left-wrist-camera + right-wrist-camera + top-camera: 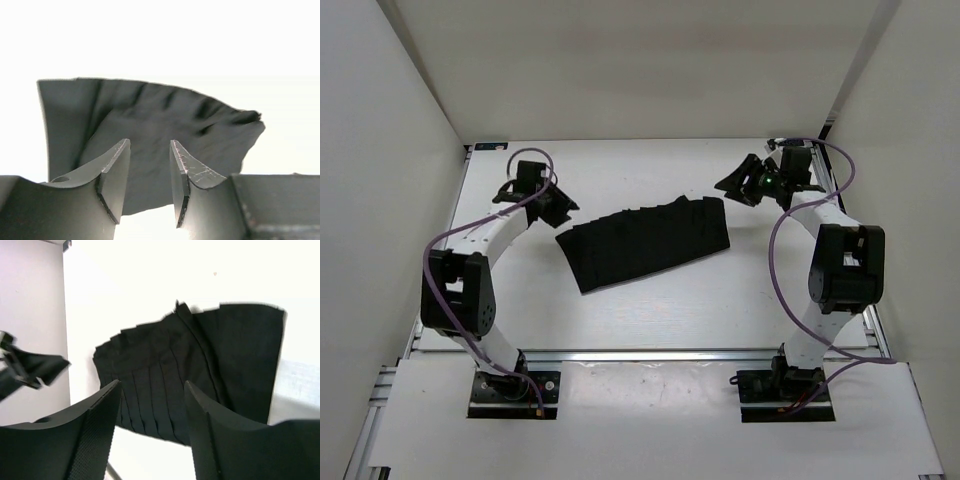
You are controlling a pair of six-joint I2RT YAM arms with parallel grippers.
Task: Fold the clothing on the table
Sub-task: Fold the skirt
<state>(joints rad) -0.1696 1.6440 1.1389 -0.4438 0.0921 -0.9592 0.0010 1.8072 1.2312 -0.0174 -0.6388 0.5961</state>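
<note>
**Both grippers empty, garment flat between them**

At your left, the left gripper (560,206) hangs just beside the clothing (645,240), jaws parted around nothing. The clothing lies as a curved pleated band mid-table (650,320). At your right, the right gripper (733,185) sits near its right end, jaws spread wide, empty.

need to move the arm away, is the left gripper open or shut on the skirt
Open. The left gripper has its fingers apart with nothing between them; the clothing lies beyond them.

The skirt (645,242) lies mid-surface (650,310), between the left claw (560,207), beside its left end, and the right claw (735,185), beside its far right corner.
</note>
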